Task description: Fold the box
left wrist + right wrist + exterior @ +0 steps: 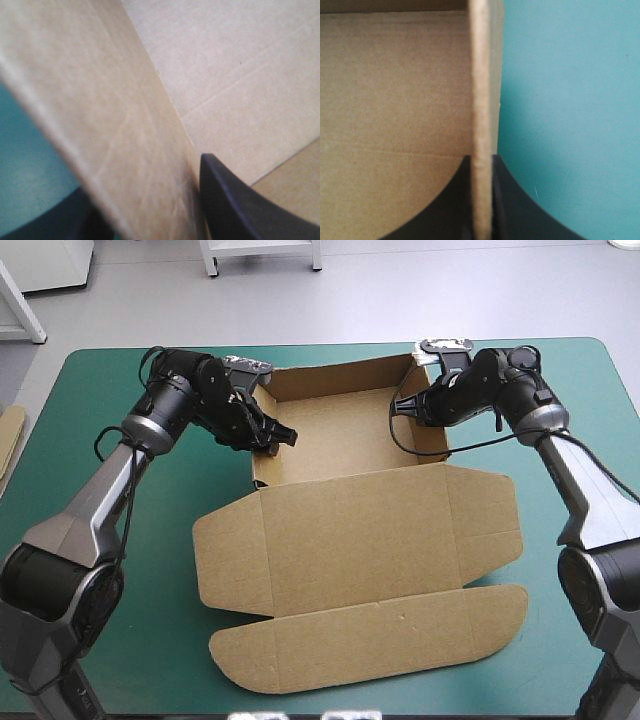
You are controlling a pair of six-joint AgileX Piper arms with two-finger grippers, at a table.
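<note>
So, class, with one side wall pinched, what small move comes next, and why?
Probably close the left gripper on its wall: it is part open there, and the right gripper clamps the other side wall of the box, while its lid lies flat on the teal-green cover.

One box (360,530); one left end effector (274,443); one right end effector (399,407).

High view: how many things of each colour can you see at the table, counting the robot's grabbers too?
Brown: 2, the box and a strip of spare board at the table's left edge.
Black: 2, the left gripper and the right gripper, the left with its jaws part open around a raised wall of the box, the right with its jaws shut on another.
Teal-green: 1, the table cover.
Total: 5.
</note>
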